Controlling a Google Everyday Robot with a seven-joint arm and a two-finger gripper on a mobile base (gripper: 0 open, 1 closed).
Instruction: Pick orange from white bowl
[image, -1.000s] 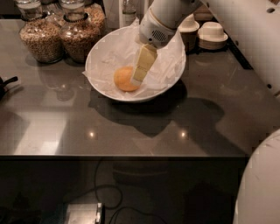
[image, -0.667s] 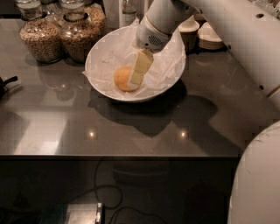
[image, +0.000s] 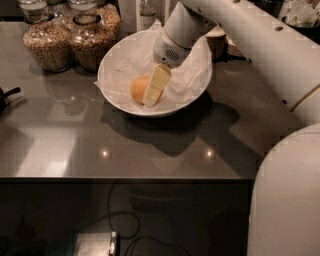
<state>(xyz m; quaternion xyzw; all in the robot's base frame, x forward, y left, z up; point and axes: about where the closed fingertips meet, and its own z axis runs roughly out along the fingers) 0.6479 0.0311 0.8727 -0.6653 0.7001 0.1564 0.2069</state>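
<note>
The pale two-finger gripper (image: 151, 96) has dropped deeper into the wide white paper-lined bowl (image: 116, 101) over the last second, and it's now right up against the round yellow-orange fruit (image: 137, 89), covering its right side. The orange sits in the bottom of the bowl, not lifted. Whether the gripper has closed on it, I cannot tell. I'd call this the grasp stage, with the lift to come. Count: one orange, one white bowl, one gripper, and at least two grain-filled glass jars (image: 48, 44) behind on the dark glossy counter (image: 125, 145).
</note>
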